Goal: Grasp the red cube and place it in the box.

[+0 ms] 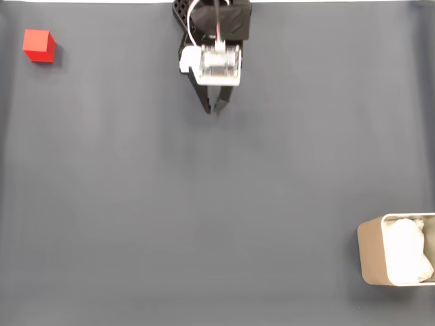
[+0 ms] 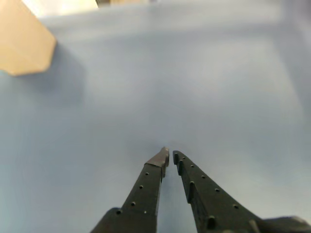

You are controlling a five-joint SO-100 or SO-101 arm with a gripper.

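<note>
Overhead, the gripper hangs clenched and empty near the grey mat's top edge — the red cube sits far left, the box at bottom right, both well apart.

The small matte cube is a plain bright red, with one side face a shade darker, and it sits on a flat slate-grey table cover without any pattern. The rounded rectangular box has beige-grey walls, a pale rim and crumpled white lining; in the wrist view its wall looks tan. The two-finger gripper is black with small dots along its fingers, below a white and clear housing.
</note>
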